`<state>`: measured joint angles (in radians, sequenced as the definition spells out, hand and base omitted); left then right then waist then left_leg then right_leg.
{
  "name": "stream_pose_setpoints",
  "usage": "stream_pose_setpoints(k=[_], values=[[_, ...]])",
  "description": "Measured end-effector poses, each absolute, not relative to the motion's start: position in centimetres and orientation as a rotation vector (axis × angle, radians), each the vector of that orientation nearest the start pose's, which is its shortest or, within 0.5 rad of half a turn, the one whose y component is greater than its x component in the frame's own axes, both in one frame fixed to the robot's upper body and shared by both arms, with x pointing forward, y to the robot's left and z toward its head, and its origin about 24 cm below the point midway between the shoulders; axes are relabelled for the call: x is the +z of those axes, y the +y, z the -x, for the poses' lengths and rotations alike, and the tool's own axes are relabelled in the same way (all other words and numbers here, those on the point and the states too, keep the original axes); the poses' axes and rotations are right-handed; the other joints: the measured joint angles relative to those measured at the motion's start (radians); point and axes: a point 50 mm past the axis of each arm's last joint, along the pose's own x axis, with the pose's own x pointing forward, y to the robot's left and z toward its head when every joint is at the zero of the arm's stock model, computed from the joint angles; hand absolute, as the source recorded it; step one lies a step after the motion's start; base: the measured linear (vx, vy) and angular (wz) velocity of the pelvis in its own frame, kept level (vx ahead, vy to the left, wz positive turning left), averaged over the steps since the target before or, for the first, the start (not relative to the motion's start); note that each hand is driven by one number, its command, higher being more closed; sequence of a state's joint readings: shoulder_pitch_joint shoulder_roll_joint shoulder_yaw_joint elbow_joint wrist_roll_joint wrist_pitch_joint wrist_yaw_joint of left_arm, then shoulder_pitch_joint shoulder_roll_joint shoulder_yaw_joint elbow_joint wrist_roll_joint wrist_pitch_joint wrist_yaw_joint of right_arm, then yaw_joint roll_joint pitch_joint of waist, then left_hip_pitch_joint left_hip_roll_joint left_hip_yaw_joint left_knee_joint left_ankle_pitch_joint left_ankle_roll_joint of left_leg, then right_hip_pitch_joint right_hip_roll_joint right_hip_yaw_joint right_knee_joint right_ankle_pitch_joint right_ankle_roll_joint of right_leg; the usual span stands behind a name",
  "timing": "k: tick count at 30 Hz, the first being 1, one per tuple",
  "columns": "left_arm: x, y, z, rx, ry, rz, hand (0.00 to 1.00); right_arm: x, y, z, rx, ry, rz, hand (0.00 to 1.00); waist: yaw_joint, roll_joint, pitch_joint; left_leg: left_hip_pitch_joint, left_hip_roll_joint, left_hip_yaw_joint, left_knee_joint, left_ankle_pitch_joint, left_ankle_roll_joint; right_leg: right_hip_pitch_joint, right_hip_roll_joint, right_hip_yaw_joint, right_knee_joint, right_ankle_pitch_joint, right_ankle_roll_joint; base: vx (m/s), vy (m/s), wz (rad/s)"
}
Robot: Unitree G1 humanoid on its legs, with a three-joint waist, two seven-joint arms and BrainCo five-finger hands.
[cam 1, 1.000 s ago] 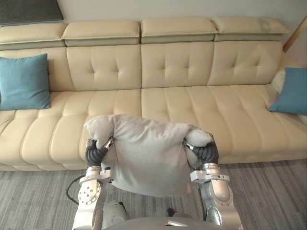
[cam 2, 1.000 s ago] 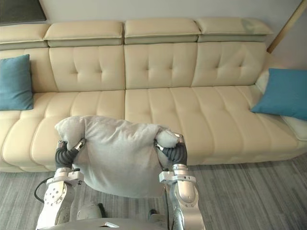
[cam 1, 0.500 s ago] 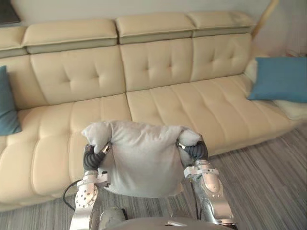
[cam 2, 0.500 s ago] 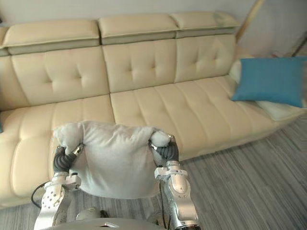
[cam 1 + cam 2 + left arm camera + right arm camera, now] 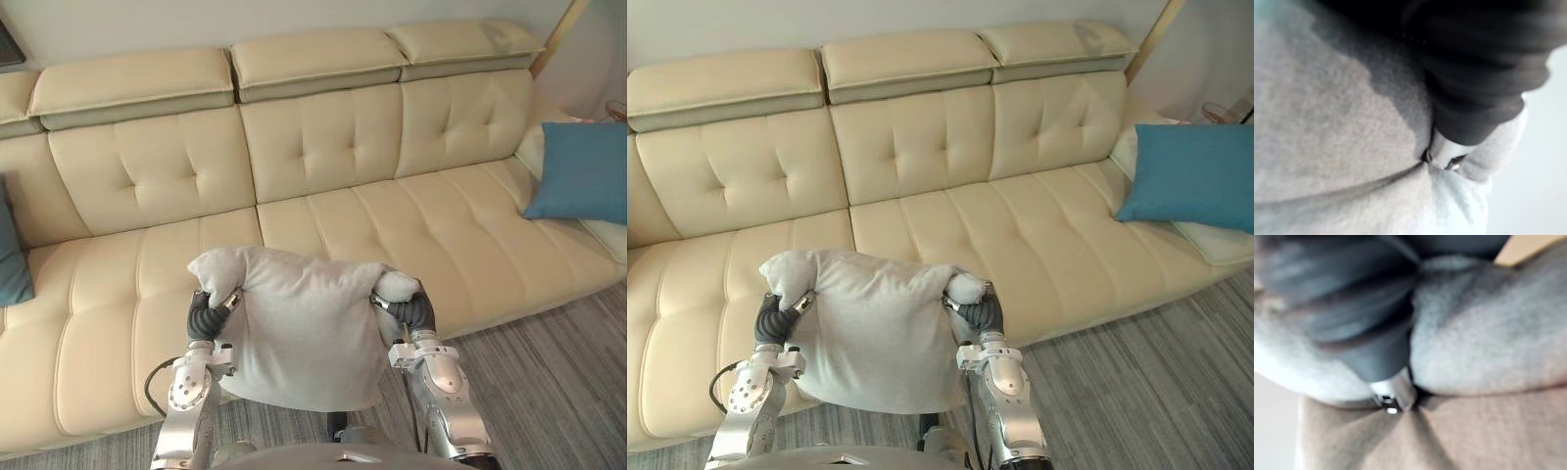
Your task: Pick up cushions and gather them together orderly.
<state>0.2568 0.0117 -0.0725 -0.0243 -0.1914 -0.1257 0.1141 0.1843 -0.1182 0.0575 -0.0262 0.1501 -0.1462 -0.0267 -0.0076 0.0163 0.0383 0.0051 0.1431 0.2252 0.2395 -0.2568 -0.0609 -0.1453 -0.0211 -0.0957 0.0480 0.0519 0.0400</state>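
Note:
I hold a grey cushion [image 5: 304,328] upright in front of me, over the front edge of the cream sofa [image 5: 392,215]. My left hand [image 5: 206,315] is shut on its upper left corner and my right hand [image 5: 411,311] is shut on its upper right corner. Both wrist views show grey cloth [image 5: 1327,137] bunched against each hand [image 5: 1366,342]. A blue cushion [image 5: 578,171] leans at the sofa's right end, on a pale cushion [image 5: 1225,240]. Another blue cushion [image 5: 10,250] shows at the left edge.
The sofa's middle seats lie bare behind the grey cushion. Grey striped carpet [image 5: 549,372] runs along the sofa's front. A wooden pole [image 5: 554,34] leans at the far right behind the backrest.
The camera has swung toward the sofa's right end: the right blue cushion came further into view and the left one slid to the edge. Both hands keep their hold on the grey cushion.

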Motion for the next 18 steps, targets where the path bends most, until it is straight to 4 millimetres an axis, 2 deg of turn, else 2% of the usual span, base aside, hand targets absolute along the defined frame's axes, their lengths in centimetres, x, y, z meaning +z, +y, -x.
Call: stream_pose_setpoints(k=[1, 6, 9, 11, 13, 14, 15, 16, 18], values=[[0.2, 15.7, -19.6, 0.145, 0.114, 0.179, 1.0, 1.9, -17.0, -21.2, -0.03, 0.022, -0.048, 1.0, 0.007, 0.0, 0.0, 0.009, -0.008, -0.004, -0.004, 0.001, 0.0, 0.037, -0.003, -0.001, -0.059, 0.027, 0.005, 0.04, 0.061, 0.06], [0.1, 15.8, -19.5, 0.128, 0.117, 0.17, 1.0, 1.2, -17.0, -20.4, -0.049, 0.052, -0.067, 1.0, 0.006, 0.006, -0.004, -0.002, -0.029, -0.031, 0.0, 0.011, 0.0, 0.081, -0.023, -0.029, -0.127, 0.051, 0.014, -0.01, 0.028, 0.19], [0.0, 15.6, -19.4, 0.12, 0.124, 0.173, 1.0, 1.4, -17.1, -20.1, -0.053, 0.049, -0.066, 1.0, 0.007, 0.013, 0.021, -0.077, -0.006, -0.023, 0.234, 0.011, 0.0, 0.128, -0.032, -0.055, -0.121, 0.045, 0.011, -0.01, -0.005, 0.23], [-0.3, 15.6, -18.8, 0.129, 0.138, 0.177, 1.0, 2.4, -17.0, -19.6, -0.049, 0.013, -0.065, 1.0, 0.017, 0.041, 0.027, -0.106, 0.033, -0.003, 0.377, 0.024, 0.005, 0.159, -0.026, -0.05, -0.082, -0.007, 0.005, -0.02, 0.003, -0.09], [-0.2, 15.6, -18.8, 0.128, 0.135, 0.177, 1.0, 3.0, -16.9, -19.6, -0.05, -0.011, -0.071, 1.0, 0.016, 0.028, 0.028, -0.137, 0.036, -0.006, 0.436, 0.069, 0.011, 0.153, -0.036, -0.032, -0.059, -0.033, -0.008, 0.0, 0.0, 0.0], [-0.1, 15.5, -18.8, 0.116, 0.129, 0.177, 1.0, 3.5, -17.2, -19.6, -0.055, -0.029, -0.064, 1.0, 0.023, 0.014, 0.026, -0.159, 0.021, -0.012, 0.389, 0.006, 0.016, 0.133, -0.046, -0.021, -0.056, -0.035, -0.011, -0.06, 0.024, -0.11], [0.1, 14.9, -18.8, 0.095, 0.122, 0.186, 1.0, 3.7, -17.5, -19.7, -0.07, -0.043, -0.058, 1.0, 0.021, 0.024, 0.02, -0.152, 0.0, -0.037, 0.209, 0.006, 0.012, 0.105, -0.043, -0.02, -0.054, -0.034, -0.011, -0.06, 0.028, -0.19], [0.1, 14.6, -18.7, 0.083, 0.123, 0.191, 1.0, 3.8, -17.8, -19.8, -0.075, -0.045, -0.05, 1.0, 0.019, 0.04, 0.015, -0.136, -0.005, -0.042, 0.079, 0.057, 0.014, 0.096, -0.027, -0.019, -0.055, -0.037, -0.001, -0.05, 0.044, -0.24], [-0.2, 14.9, -18.5, 0.082, 0.138, 0.172, 1.0, 3.2, -17.5, -19.6, -0.073, -0.016, -0.061, 1.0, 0.019, 0.013, 0.01, -0.097, -0.027, -0.019, 0.017, 0.082, 0.02, 0.107, -0.042, 0.007, -0.076, -0.019, 0.01, 0.06, 0.048, -0.26]])
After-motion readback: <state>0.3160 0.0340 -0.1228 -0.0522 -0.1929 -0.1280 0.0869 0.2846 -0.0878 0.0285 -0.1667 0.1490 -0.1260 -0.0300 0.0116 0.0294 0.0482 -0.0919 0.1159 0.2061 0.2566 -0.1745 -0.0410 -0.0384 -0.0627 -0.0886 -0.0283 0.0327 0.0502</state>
